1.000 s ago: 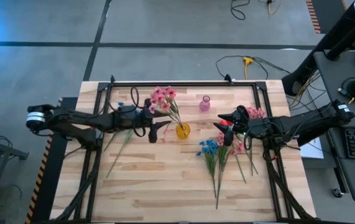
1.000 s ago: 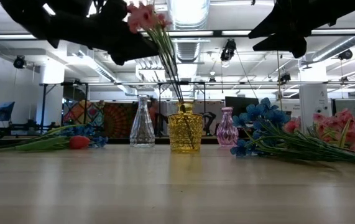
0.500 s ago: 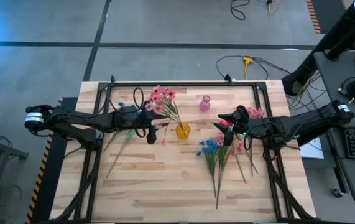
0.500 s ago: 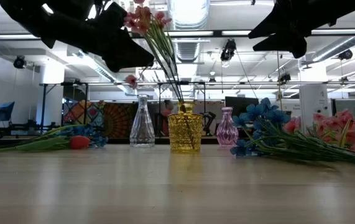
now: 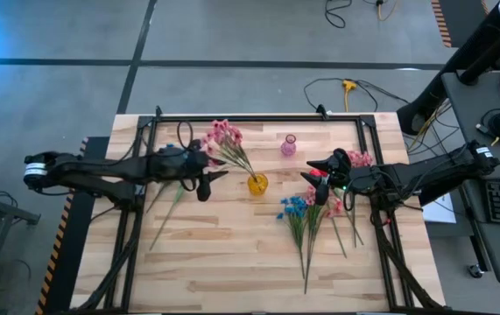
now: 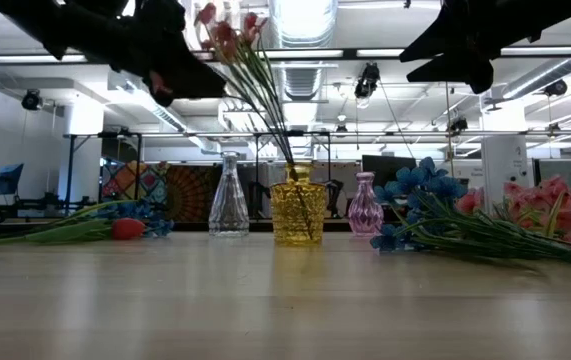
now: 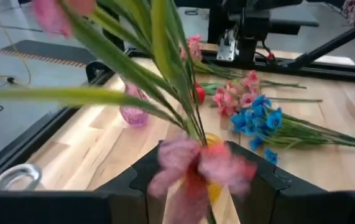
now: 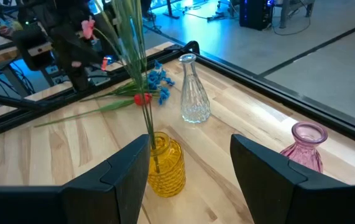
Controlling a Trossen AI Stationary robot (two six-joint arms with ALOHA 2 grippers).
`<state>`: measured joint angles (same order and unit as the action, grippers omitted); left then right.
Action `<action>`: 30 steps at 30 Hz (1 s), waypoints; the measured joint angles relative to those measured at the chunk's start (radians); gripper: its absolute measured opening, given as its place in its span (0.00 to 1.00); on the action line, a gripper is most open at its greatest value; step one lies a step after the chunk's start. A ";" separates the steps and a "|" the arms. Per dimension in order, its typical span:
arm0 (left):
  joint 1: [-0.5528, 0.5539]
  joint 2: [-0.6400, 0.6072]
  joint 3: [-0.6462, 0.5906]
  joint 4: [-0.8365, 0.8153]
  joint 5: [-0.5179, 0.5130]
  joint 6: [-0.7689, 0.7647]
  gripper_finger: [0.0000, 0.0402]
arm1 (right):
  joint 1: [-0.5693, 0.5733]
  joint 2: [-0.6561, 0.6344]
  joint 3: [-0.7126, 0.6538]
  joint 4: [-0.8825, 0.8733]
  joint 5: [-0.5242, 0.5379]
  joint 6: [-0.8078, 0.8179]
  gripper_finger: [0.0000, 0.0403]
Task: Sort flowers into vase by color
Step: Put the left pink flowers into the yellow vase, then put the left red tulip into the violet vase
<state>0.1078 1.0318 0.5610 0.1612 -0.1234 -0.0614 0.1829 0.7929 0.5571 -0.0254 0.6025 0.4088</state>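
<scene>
**Pink sprays in the yellow vase, both arms up off the table**

From where I stand, the left gripper (image 5: 207, 179) hangs above the wooden table (image 5: 232, 262), just to the side of the yellow vase (image 5: 257, 184). Its fingers stand apart and I see nothing clamped between them, though a pink blossom hangs blurred right in front of them in its own wrist view. The pink flower sprays (image 5: 224, 137) stand with their stems down in the yellow vase and lean over toward this gripper, their heads level with it in the low view (image 6: 227, 28).

Behind the left gripper, along its arm, a few flowers (image 6: 115, 225) lie flat on the table, blue blossoms and a red bud among them. A clear glass vase (image 6: 229, 196) stands beyond the yellow one from the right wrist's side.

The right gripper (image 5: 320, 179) is held over the table on the other side of the yellow vase, fingers spread wide and empty. Just below and beside it lies a loose bunch: a red flower closest, pink ones (image 5: 360, 158) near its wrist, blue ones farther off, long green stems trailing toward the table's near edge. A small pink vase (image 5: 289, 145) stands apart, between the two grippers and farther back.
</scene>
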 joint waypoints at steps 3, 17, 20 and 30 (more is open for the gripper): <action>0.000 -0.045 0.000 -0.047 0.000 -0.002 0.33 | 0.000 0.000 0.000 0.000 0.000 0.000 0.53; 0.000 -0.281 0.000 -0.369 0.001 -0.087 0.33 | 0.000 0.000 0.000 0.000 -0.002 0.004 0.53; 0.000 -0.337 0.000 -0.467 0.001 -0.153 0.33 | 0.000 0.000 0.000 0.000 -0.015 0.004 0.53; -0.002 -0.447 0.000 -0.714 0.010 -0.344 0.33 | 0.000 0.000 0.000 0.000 -0.116 0.001 0.53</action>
<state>0.1062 0.5845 0.5610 -0.5525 -0.1131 -0.4052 0.1829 0.7929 0.5571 -0.0254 0.4868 0.4100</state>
